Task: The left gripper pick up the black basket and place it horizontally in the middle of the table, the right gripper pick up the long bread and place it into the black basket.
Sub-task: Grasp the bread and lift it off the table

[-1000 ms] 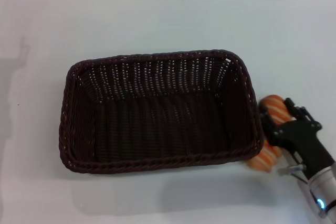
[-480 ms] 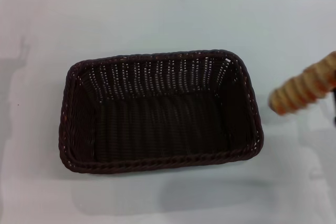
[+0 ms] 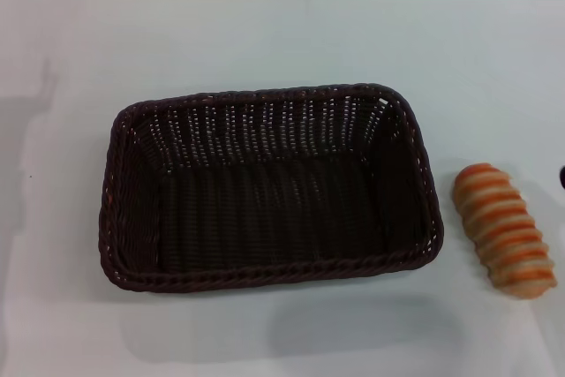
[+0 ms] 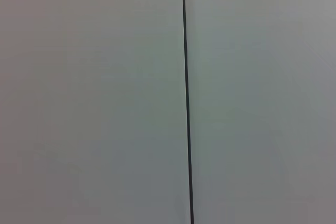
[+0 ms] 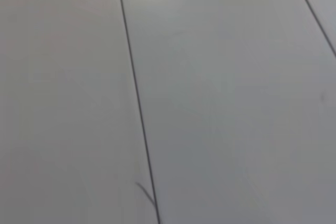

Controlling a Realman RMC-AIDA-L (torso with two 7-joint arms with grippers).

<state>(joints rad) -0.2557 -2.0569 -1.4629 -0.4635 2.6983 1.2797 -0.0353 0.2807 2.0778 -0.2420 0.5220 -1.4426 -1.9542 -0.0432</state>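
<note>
Looking down from the head view, we are seeing the black basket [image 3: 269,187] sitting flat on the white tabletop [image 3: 265,33], its long side running across, near the middle. The long bread [image 3: 504,229] is lying on the tabletop just beside the basket's right end, striped side up, not touching it. We are not seeing enough of either gripper, so we cannot tell how their fingers are standing. Both wrist views are showing only pale panels with dark seams.
</note>
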